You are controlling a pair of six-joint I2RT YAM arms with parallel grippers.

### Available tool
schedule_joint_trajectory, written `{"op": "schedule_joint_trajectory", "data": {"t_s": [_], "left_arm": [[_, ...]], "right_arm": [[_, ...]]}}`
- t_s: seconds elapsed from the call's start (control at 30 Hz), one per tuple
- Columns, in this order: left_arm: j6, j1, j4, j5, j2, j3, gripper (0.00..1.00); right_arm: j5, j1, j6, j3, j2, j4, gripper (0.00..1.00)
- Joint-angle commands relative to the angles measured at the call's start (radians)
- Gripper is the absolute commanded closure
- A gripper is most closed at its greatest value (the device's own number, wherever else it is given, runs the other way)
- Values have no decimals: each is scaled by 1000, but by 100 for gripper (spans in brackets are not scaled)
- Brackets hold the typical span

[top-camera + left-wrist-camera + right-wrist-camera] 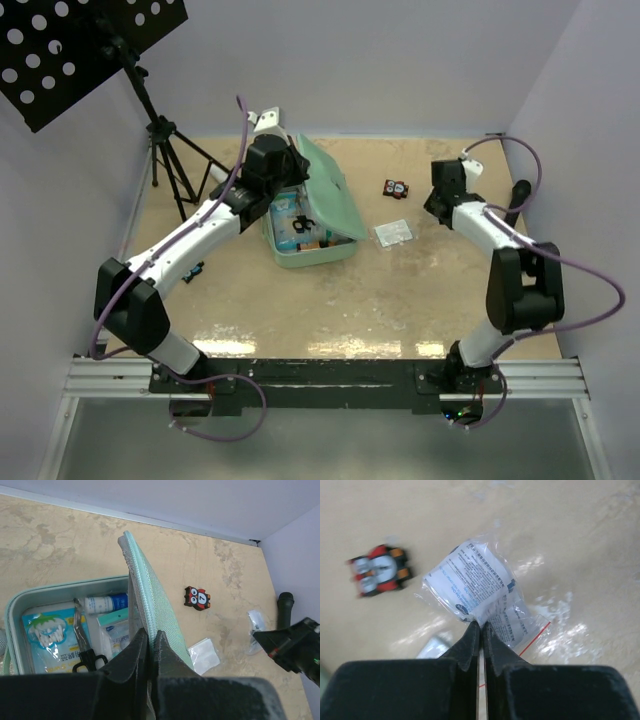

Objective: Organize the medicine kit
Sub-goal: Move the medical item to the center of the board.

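A black perforated panel (70, 45) on a tripod (165, 150) stands at the far left corner of the desk (400, 300). Just right of it, the left pincer (150, 636) is clamped tight on the edge of the raised mesh-lined lid (330, 195) of the medicine kit (318, 255). The mint-green case lies open left of the desk's centre. Inside lie a blue-green packet (47, 640), black-handled scissors (82, 645) and a white bottle (105, 603) with a blue label. To the kit's right, a flat clear packet (393, 234) and a small black-and-red gadget (396, 188) rest on the desk. Farther right, the right pincer (480, 626) is closed, its tips pinching the edge of a clear bag (470, 582) holding a white printed roll.
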Motion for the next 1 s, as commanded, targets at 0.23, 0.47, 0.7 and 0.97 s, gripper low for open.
{"op": "schedule_joint_trajectory", "data": {"t_s": [0.23, 0.47, 0.7, 0.97], "left_arm": [[39, 19, -59, -30, 75, 84, 100], [16, 25, -80, -41, 100, 123, 100], [3, 27, -97, -54, 100, 120, 100], [3, 31, -106, -60, 92, 91, 100]], "right_arm": [[-67, 342, 49, -111, -593, -198, 100], [-277, 521, -30, -180, -753, -261, 100], [-263, 845, 3, -200, -650, -161, 100], [-268, 980, -4, -200, -385, 70, 100]]}}
